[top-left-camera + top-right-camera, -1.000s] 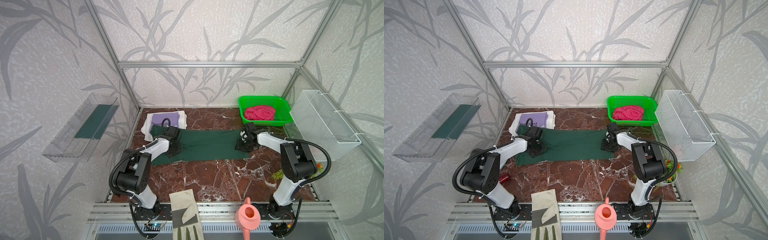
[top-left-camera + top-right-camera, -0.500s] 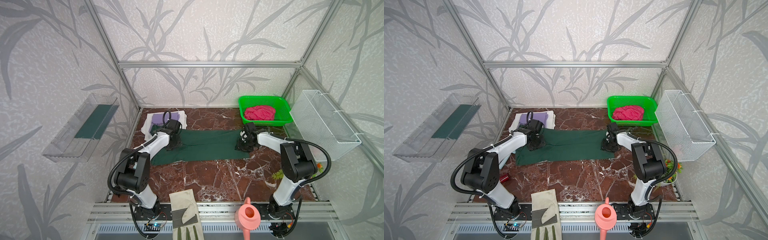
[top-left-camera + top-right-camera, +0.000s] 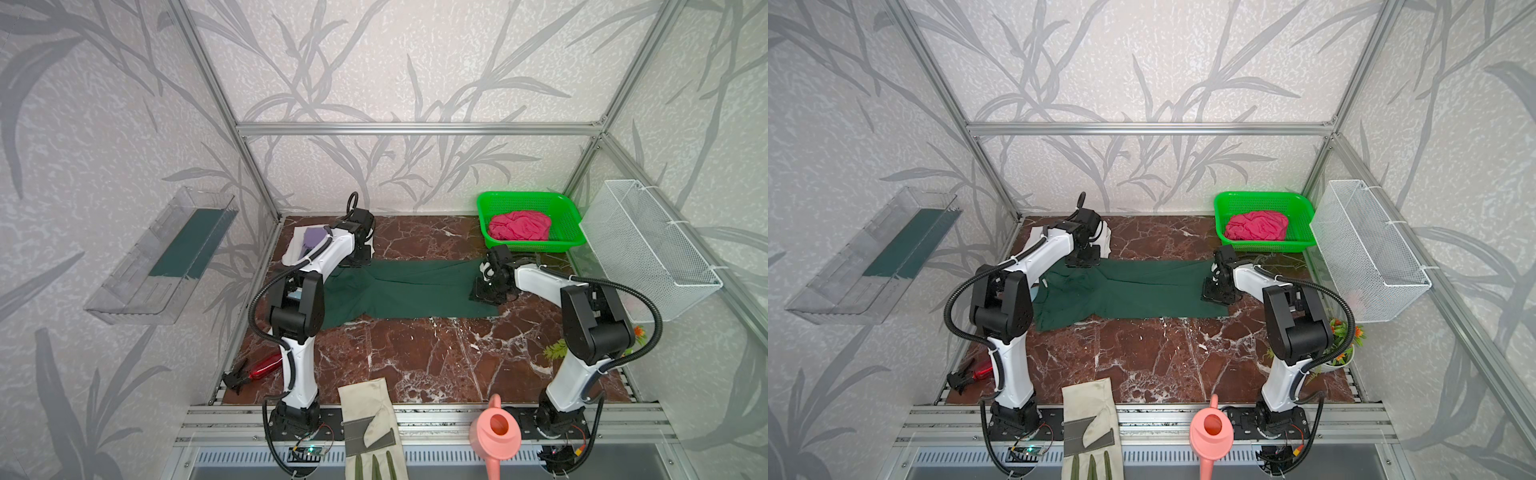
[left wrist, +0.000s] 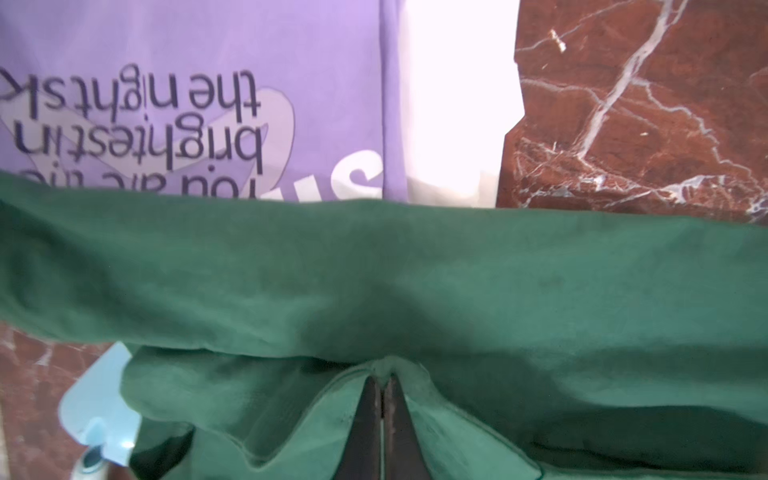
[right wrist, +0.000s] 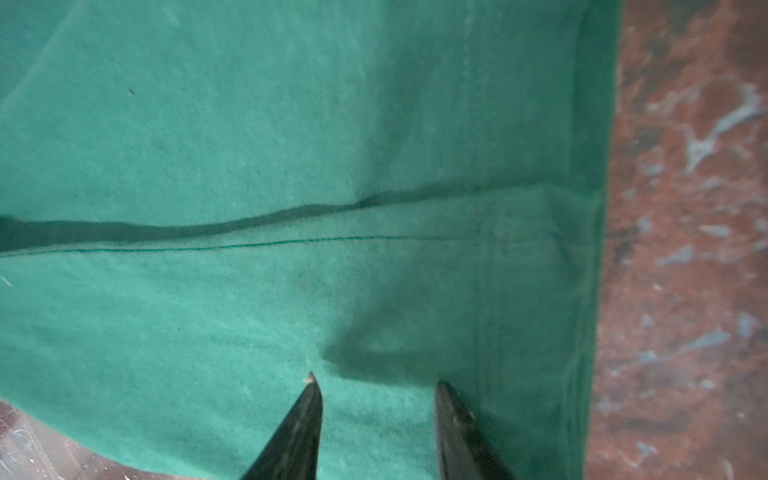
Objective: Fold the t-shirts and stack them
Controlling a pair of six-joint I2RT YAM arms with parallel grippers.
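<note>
One dark green t-shirt (image 3: pixel 407 291) lies stretched left-right, left claw (image 4: pixel 382 377) clenched on its cloth, right claw (image 5: pixel 377 383) parted.

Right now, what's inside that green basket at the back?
A crumpled pink-red t-shirt lies in the green basket. Whether anything lies beneath it cannot be seen, because the cloth covers the basket's floor there.

You had one spread t-shirt (image 3: pixel 407 291) across the far middle of the desk (image 3: pixel 415 361), the folded t-shirts (image 3: pixel 311 240) just behind its left end. Far right, a basket (image 3: pixel 523 194) held a bundled t-shirt (image 3: pixel 519 226). At the near edge lay a glove (image 3: pixel 368 411), a watering can (image 3: pixel 496 434) to its right.
</note>
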